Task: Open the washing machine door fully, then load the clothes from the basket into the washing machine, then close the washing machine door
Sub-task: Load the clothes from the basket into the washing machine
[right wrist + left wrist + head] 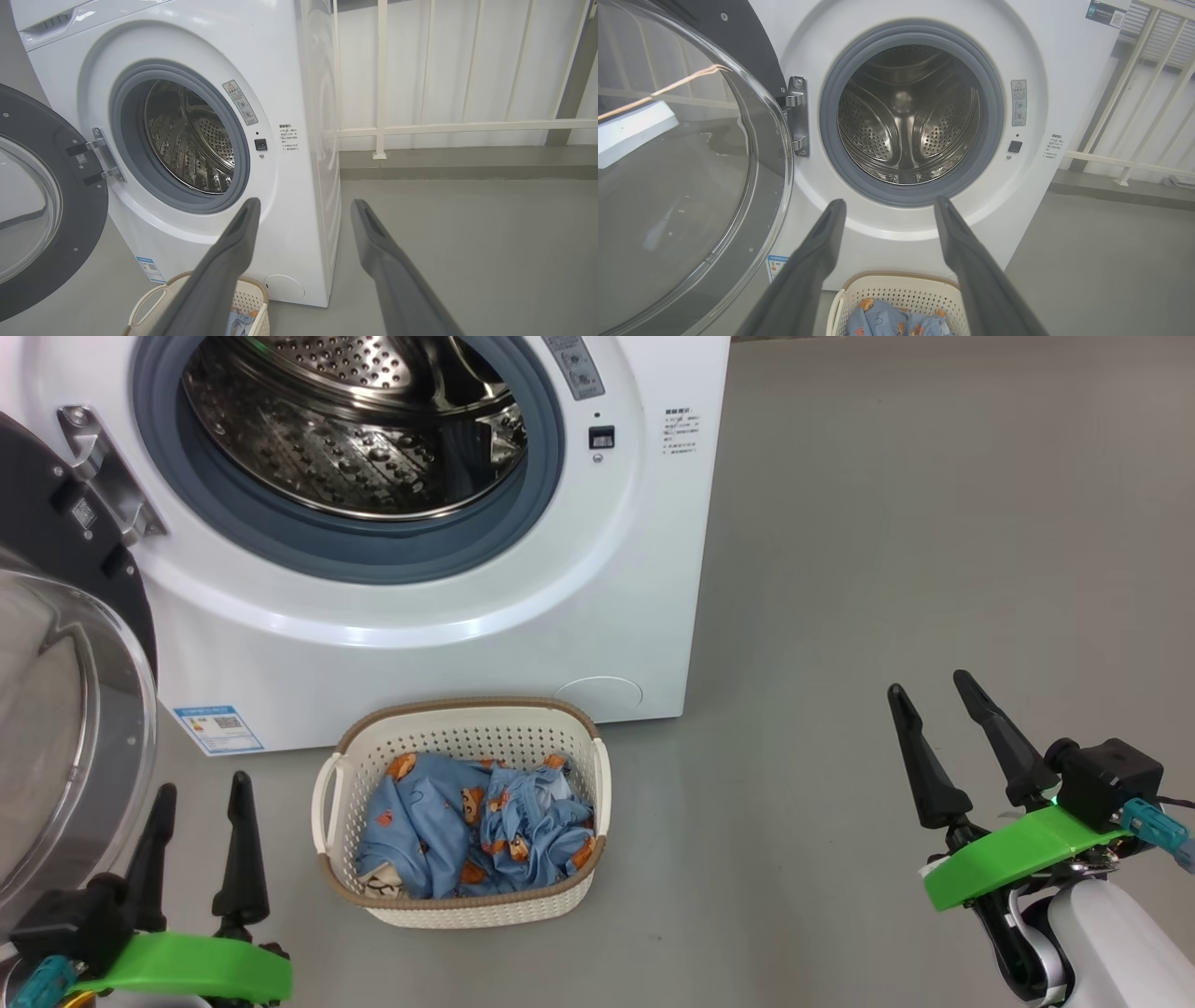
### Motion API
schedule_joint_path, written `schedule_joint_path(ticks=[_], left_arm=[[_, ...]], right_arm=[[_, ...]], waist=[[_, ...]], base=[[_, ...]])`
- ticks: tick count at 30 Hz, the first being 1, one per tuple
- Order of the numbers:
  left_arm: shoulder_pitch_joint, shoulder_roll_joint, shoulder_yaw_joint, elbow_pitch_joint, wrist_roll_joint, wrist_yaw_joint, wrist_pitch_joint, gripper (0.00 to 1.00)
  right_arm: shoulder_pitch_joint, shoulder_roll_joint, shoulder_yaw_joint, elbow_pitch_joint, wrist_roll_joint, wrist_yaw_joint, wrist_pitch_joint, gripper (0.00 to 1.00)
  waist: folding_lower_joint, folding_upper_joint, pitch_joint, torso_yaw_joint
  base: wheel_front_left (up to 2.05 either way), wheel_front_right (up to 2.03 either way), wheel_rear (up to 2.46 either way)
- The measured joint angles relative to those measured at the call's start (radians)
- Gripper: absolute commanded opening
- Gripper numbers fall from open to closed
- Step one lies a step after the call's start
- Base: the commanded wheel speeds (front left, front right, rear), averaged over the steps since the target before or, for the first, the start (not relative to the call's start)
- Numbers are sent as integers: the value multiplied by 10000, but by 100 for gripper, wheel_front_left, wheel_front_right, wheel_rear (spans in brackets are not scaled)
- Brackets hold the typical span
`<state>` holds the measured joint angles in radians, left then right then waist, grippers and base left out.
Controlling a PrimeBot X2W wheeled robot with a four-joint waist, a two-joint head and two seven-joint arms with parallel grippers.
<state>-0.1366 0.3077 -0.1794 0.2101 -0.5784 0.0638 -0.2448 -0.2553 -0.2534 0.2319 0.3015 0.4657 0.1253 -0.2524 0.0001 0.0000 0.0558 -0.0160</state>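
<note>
Left gripper [203,784] and right gripper [929,681] released, empty; clothes [467,831], maybe 2 tangled pieces, could drag the basket [467,707] up.

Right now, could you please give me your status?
Left gripper, right gripper open, empty. Washing machine door open; clothes in basket. Nothing blocks the drum.

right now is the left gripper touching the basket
Apart. The head view shows the left gripper open, with bare grey floor between its fingers and the near handle of the basket.
</note>
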Motion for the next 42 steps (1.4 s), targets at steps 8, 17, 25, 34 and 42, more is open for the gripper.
schedule_joint_path(ticks=[8, 17, 25, 34, 42], left_arm=[[0, 40, -27, 0, -29, 0, 2, 100], [-5, 96, -71, 0, -29, 2, 35, 100], [-6, 105, -92, 0, -94, 2, 40, 100], [-6, 107, -111, -4, -111, -12, 40, 100], [-6, 109, -117, -4, -182, -12, 38, 100]], right_arm=[[-1, 12, -36, -6, 0, 0, 0, 100], [-2, 67, -79, -10, 0, 0, 0, 100], [-2, 107, -94, -10, 0, 0, 0, 100], [-2, 111, -105, -10, 0, 0, 0, 100], [-1, 119, -113, -10, 0, 0, 0, 100]], waist=[[0, 0, 49, -1], [0, 0, 131, 14], [-1, 1, 132, 28], [-1, 0, 89, 64], [-1, 0, 62, 107]], base=[[0, 0, 0], [0, 0, 0], [0, 0, 0], [54, -54, 0], [169, -169, 0]])
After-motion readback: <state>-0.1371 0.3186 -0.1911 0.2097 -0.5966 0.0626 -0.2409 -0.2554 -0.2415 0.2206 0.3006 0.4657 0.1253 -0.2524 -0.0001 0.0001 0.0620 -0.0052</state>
